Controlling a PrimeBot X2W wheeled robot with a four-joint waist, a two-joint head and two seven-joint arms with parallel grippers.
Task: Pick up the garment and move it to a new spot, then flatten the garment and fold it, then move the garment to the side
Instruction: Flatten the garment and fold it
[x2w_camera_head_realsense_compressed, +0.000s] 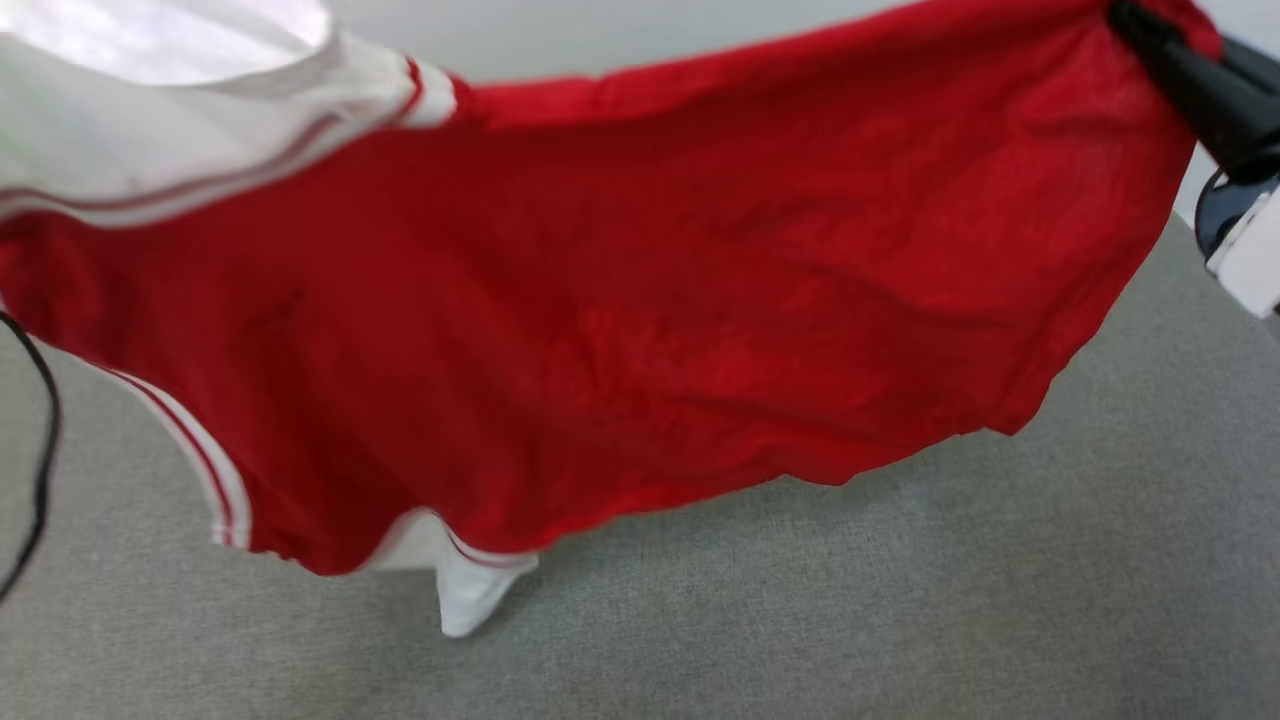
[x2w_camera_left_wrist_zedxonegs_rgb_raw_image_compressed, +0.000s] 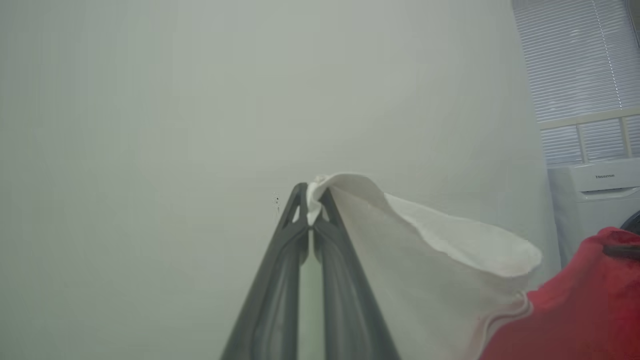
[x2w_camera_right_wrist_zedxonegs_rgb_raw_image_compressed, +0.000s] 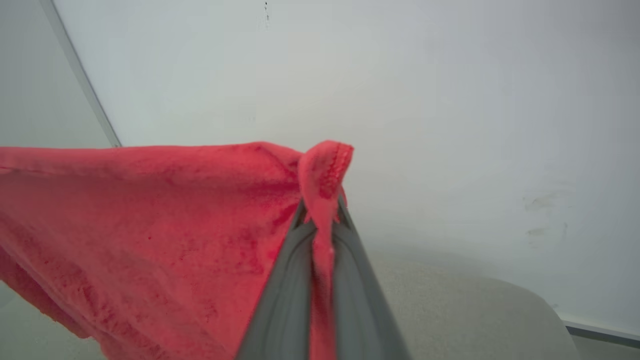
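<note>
Red shirt (x2w_camera_head_realsense_compressed: 640, 330) hung stretched above the grey surface (x2w_camera_head_realsense_compressed: 900, 620), left gripper (x2w_camera_left_wrist_zedxonegs_rgb_raw_image_compressed: 312, 195) pinching its white sleeve (x2w_camera_left_wrist_zedxonegs_rgb_raw_image_compressed: 425, 250), right gripper (x2w_camera_right_wrist_zedxonegs_rgb_raw_image_compressed: 322, 207) pinching a red hem corner (x2w_camera_right_wrist_zedxonegs_rgb_raw_image_compressed: 325, 160), probably to spread it flat.

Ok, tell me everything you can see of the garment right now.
The garment is a thin, bright red shirt with white sleeves edged in red-and-white stripes. It hangs wrinkled and stretched in the air between the left gripper, shut on a white sleeve edge, and the right gripper, shut on a red hemmed corner. Below it lies a grey fabric surface; whether the lowest white sleeve tip touches that surface I cannot tell.
</note>
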